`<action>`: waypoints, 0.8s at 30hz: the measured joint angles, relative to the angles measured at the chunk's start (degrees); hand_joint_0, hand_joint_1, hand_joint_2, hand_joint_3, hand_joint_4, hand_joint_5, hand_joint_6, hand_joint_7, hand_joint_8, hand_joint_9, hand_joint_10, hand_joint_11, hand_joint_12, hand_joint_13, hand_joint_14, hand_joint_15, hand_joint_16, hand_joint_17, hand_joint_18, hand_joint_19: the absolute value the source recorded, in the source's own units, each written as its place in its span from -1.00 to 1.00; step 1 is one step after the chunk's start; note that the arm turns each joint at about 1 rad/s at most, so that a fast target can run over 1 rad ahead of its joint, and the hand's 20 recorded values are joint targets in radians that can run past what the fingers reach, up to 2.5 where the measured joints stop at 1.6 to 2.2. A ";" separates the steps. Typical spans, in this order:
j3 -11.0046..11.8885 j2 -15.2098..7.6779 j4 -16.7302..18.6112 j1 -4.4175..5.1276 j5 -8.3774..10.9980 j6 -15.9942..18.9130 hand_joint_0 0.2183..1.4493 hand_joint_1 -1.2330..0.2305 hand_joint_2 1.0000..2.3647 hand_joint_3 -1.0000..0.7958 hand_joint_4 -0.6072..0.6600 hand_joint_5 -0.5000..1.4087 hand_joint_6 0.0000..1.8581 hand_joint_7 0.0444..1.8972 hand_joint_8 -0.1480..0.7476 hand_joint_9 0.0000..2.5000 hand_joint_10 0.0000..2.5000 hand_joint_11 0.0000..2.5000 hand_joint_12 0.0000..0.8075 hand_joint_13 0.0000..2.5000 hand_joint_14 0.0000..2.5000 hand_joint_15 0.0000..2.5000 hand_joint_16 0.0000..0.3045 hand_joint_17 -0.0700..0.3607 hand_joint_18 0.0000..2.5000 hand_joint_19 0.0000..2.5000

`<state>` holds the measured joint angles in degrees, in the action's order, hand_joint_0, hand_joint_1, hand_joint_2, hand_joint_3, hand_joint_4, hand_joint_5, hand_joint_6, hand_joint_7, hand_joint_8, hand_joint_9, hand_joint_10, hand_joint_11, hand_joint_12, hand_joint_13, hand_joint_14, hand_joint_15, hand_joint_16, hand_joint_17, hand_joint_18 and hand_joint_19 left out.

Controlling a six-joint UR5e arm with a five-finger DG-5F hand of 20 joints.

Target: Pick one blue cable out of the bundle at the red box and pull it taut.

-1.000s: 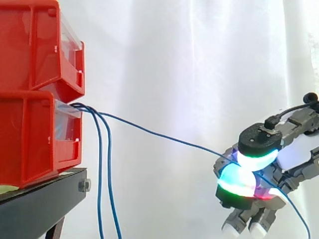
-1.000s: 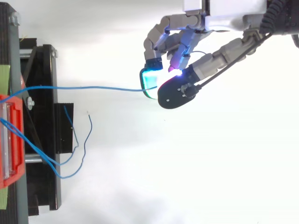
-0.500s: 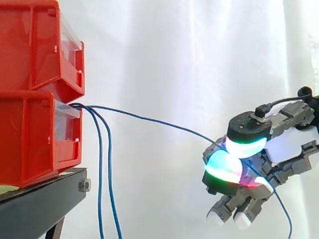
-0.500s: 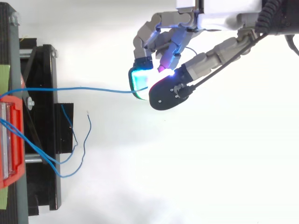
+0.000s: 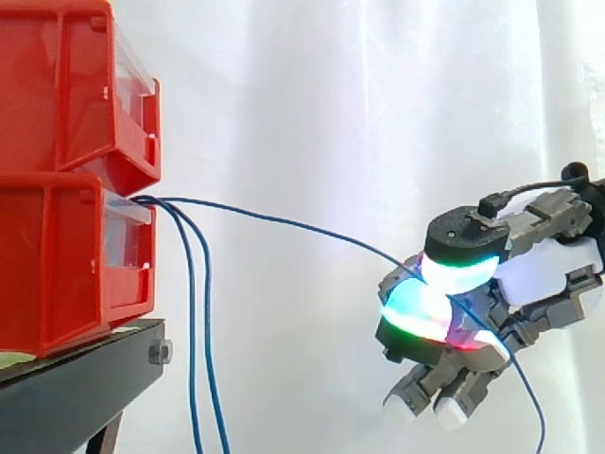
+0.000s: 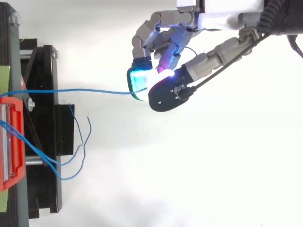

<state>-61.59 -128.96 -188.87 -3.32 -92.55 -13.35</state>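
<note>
Two stacked red bins (image 5: 66,170) stand at the left on a black stand (image 5: 76,392). Blue cables come out of the lower bin's front (image 6: 9,142). One blue cable (image 5: 284,225) runs from the bin to my hand (image 5: 473,293), sagging in a gentle arc; the same cable (image 6: 80,90) crosses the top view. The hand (image 6: 189,28) is shut on it, pinching it between the thumb pad and a glowing fingertip pad (image 6: 138,81). The cable's free end trails down behind the hand (image 5: 529,397). Two other blue cables (image 5: 198,340) hang straight down from the bin.
A white curtain (image 5: 378,113) is behind everything. The loose cable ends (image 6: 87,137) lie at the right edge of the stand in the top view. The black stand frame (image 6: 45,132) sits left of the hand with open space between.
The hand has moved left toward the bins, still pinching the cable. The held cable now sags more than a second ago.
</note>
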 measured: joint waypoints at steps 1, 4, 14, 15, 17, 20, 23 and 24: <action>0.00 0.00 0.06 0.01 0.00 0.00 -0.34 -0.38 -0.97 0.05 -0.04 -0.63 -0.01 0.03 0.16 -0.23 -1.00 -0.13 -0.14 -0.70 -1.00 -0.92 -0.68 -0.16 -0.63 -0.85; -0.07 0.00 0.20 0.02 0.00 -0.01 -0.34 -0.38 -0.97 0.05 -0.04 -0.63 -0.01 0.04 0.16 -0.23 -1.00 -0.13 -0.14 -0.70 -1.00 -0.92 -0.68 -0.16 -0.63 -0.86; -0.10 0.00 0.26 -0.01 0.00 -0.01 -0.34 -0.38 -0.97 0.05 -0.04 -0.63 -0.01 0.05 0.16 -0.24 -1.00 -0.13 -0.15 -0.70 -1.00 -0.93 -0.68 -0.17 -0.63 -0.86; -0.10 -0.01 0.26 -0.01 0.00 -0.01 -0.34 -0.38 -0.97 0.05 -0.04 -0.63 -0.01 0.04 0.16 -0.24 -1.00 -0.13 -0.14 -0.70 -1.00 -0.93 -0.68 -0.17 -0.63 -0.85; -0.10 -0.03 0.25 -0.01 0.00 -0.01 -0.34 -0.38 -0.97 0.05 -0.04 -0.63 -0.01 0.05 0.16 -0.24 -1.00 -0.13 -0.15 -0.70 -1.00 -0.93 -0.68 -0.17 -0.63 -0.85; -0.12 -0.03 0.26 -0.01 0.00 -0.01 -0.33 -0.39 -0.97 0.05 -0.04 -0.62 -0.01 0.04 0.17 -0.23 -1.00 -0.13 -0.19 -0.69 -1.00 -0.93 -0.73 -0.24 -0.66 -0.87; -0.12 -0.03 0.25 -0.01 0.00 -0.01 -0.33 -0.40 -0.97 0.05 -0.03 -0.62 -0.02 0.04 0.16 -0.21 -1.00 -0.12 -0.18 -0.67 -1.00 -0.92 -0.73 -0.25 -0.66 -0.87; -0.12 -0.02 0.26 -0.01 0.00 -0.01 -0.33 -0.40 -0.97 0.05 -0.03 -0.62 -0.02 0.04 0.16 -0.20 -1.00 -0.10 -0.18 -0.66 -1.00 -0.91 -0.74 -0.26 -0.66 -0.88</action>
<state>-61.72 -128.98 -188.61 -3.34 -92.55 -13.36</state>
